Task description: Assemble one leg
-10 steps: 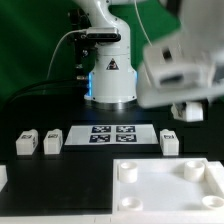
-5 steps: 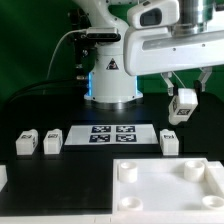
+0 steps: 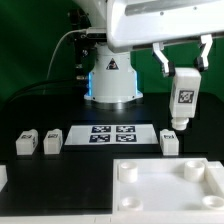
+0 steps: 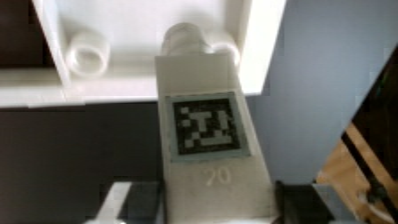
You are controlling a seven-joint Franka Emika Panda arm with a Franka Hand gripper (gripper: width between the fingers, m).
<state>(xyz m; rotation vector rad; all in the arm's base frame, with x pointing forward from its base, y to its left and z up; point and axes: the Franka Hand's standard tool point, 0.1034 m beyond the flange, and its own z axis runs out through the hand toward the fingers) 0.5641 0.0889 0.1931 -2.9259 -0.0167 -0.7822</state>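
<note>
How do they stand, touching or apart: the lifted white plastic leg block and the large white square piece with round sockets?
Apart. The exterior view shows black table between the held leg and the square piece.

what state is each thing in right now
gripper: shut on held leg
held leg: upright, lifted off the table
loose legs: resting on table, apart
square piece: flat on table, visible sockets empty
marker board: flat on table

Clear air round the upright white tagged plastic leg (image 3: 185,100) clamped in the gripper (image 3: 184,70). Underneath, obstructed by a small white block (image 3: 170,142) and a large white square socketed piece (image 3: 165,185); passable over bare black tabletop (image 3: 70,170) beside these.
</note>
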